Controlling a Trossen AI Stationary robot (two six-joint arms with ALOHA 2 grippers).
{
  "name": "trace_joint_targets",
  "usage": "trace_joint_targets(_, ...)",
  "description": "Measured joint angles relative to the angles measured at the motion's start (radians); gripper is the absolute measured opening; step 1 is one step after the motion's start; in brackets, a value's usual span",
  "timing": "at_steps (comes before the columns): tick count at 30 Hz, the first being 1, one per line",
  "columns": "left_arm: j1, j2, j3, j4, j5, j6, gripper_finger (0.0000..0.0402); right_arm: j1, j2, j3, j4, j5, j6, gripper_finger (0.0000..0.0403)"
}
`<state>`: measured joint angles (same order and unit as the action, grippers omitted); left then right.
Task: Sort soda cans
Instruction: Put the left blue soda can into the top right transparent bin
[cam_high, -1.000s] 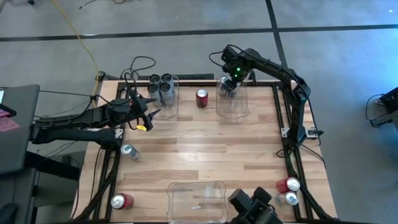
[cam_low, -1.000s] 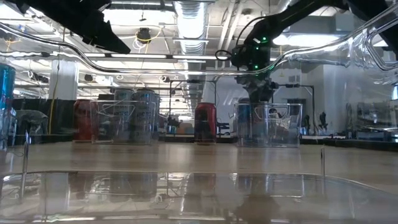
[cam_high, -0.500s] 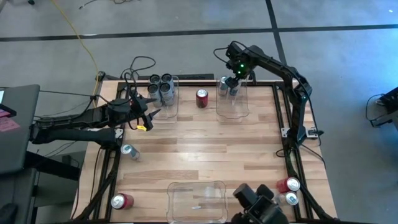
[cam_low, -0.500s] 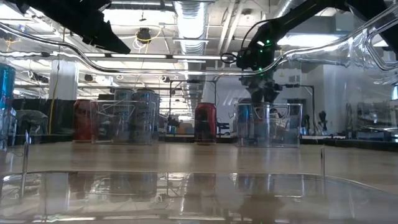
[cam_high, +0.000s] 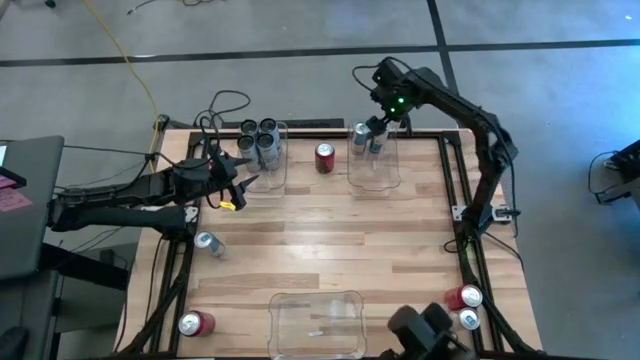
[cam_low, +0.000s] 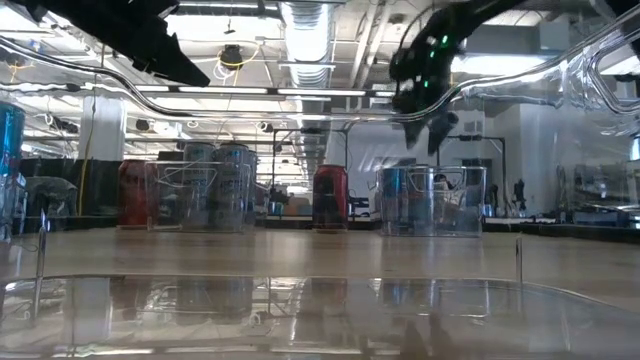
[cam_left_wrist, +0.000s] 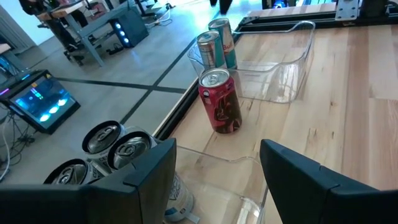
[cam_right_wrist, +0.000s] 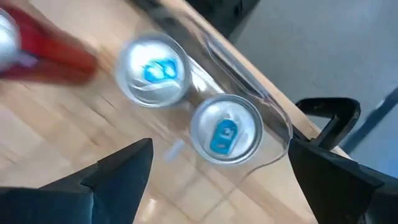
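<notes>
Because the cans are sorted by colour, you see two blue-silver cans (cam_right_wrist: 186, 106) upright together in the far right bin (cam_high: 373, 170), and the right end effector (cam_high: 380, 123) hangs above them, spread wide and empty. The grey cans (cam_high: 260, 135) stand at the left bin (cam_high: 262, 168); the left end effector (cam_high: 236, 182) waits there, spread, holding nothing. Red cans (cam_high: 324, 158) remain loose on the surface (cam_high: 320, 240).

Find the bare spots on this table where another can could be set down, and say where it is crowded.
Free: the table middle, between the far bins and the near bin. Crowded: the far left bin, packed with cans, and the near right corner.
</notes>
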<state>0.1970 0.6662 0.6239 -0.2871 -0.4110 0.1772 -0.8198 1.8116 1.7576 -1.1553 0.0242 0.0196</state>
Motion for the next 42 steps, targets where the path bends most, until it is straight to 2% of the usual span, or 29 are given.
trace_joint_targets(6,0.000,0.000,0.000,-0.035,0.000,0.015,0.0229,0.079,-0.118,0.000,0.037,0.014,0.120,0.0389)
trace_joint_targets(11,0.000,-0.006,0.008,-0.101,0.001,-0.038,0.0229,0.225,-0.230,-0.079,0.138,0.101,0.152,0.0381)
trace_joint_targets(16,-0.025,-0.031,0.058,-0.179,0.026,-0.144,0.0229,0.373,-0.331,-0.286,0.375,0.113,0.187,0.0380)
trace_joint_targets(19,-0.061,-0.050,0.063,-0.195,0.050,-0.155,0.0229,0.463,-0.377,-0.423,0.546,0.114,0.193,0.0380)
trace_joint_targets(23,-0.118,-0.072,0.063,-0.221,0.049,-0.206,0.0229,0.575,-0.413,-0.602,0.902,0.114,0.185,0.0380)
trace_joint_targets(26,-0.159,-0.081,0.063,-0.267,0.016,-0.303,0.0227,0.640,-0.402,-0.702,1.177,0.110,0.152,0.0379)
trace_joint_targets(30,-0.197,-0.080,0.063,-0.407,-0.031,-0.491,0.0216,0.703,-0.386,-0.749,1.381,0.108,0.081,0.0379)
trace_joint_targets(32,-0.207,-0.078,0.071,-0.518,0.020,-0.614,0.0208,0.725,-0.386,-0.750,1.419,0.108,0.042,0.0379)
trace_joint_targets(35,-0.222,-0.077,0.077,-0.641,0.244,-0.781,0.0201,0.741,-0.393,-0.737,1.415,0.101,0.014,0.0379)
trace_joint_targets(37,-0.233,-0.077,0.077,-0.658,0.384,-0.855,0.0200,0.742,-0.405,-0.737,1.396,0.101,0.008,0.0379)
trace_joint_targets(39,-0.243,-0.077,0.088,-0.681,0.456,-0.898,0.0199,0.742,-0.419,-0.736,1.369,0.102,0.008,0.0379)
trace_joint_targets(42,-0.251,-0.075,0.135,-0.738,0.485,-0.944,0.0199,0.741,-0.421,-0.737,1.375,0.102,0.005,0.0379)
